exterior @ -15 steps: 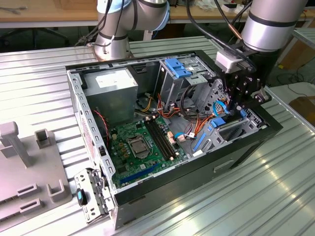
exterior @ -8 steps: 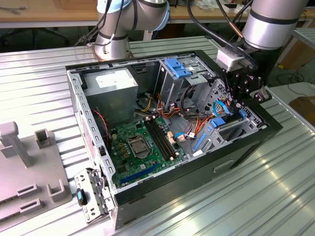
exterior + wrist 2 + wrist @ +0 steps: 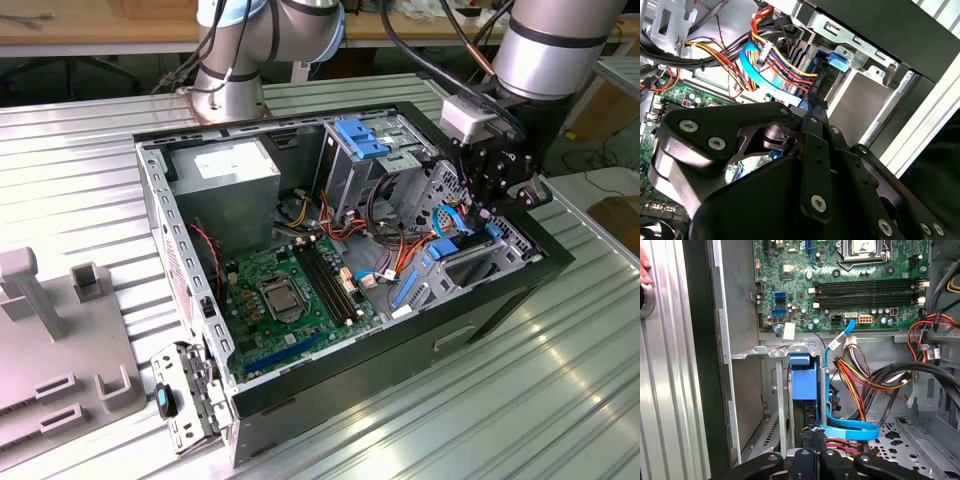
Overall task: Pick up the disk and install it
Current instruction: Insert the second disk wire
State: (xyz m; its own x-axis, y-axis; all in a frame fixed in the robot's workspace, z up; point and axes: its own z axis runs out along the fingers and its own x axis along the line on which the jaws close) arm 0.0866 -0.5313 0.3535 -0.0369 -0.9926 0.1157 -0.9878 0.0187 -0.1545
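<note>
The disk (image 3: 804, 382), with its bright blue carrier, stands on edge inside the metal drive bay (image 3: 775, 405) at the front end of the open computer case (image 3: 520, 285), between grey sheet-metal walls; in the first wrist view its blue face and tab are just beside a flat blue data cable (image 3: 847, 427) that loops past it. In the exterior view the same blue carrier (image 3: 470, 245) shows below the gripper (image 3: 497, 200), near the case's edge on the exterior view's right. The gripper (image 3: 812, 450) is lowered into the case directly over the disk's edge; in the first wrist view its black fingers (image 3: 807, 442) lie close together at the dark end of the disk, but whether they clamp it cannot be told. In the second wrist view the gripper's black linkage (image 3: 815, 165) sits in front of a bundle of red, yellow and orange wires (image 3: 775, 65). The motherboard (image 3: 290, 290) lies on the case floor, with the power supply (image 3: 235, 180) towards the exterior view's left and a fixed blue bracket (image 3: 362, 138) topping the grey drive cage behind it. The case rests on a ribbed metal table (image 3: 80, 150).
</note>
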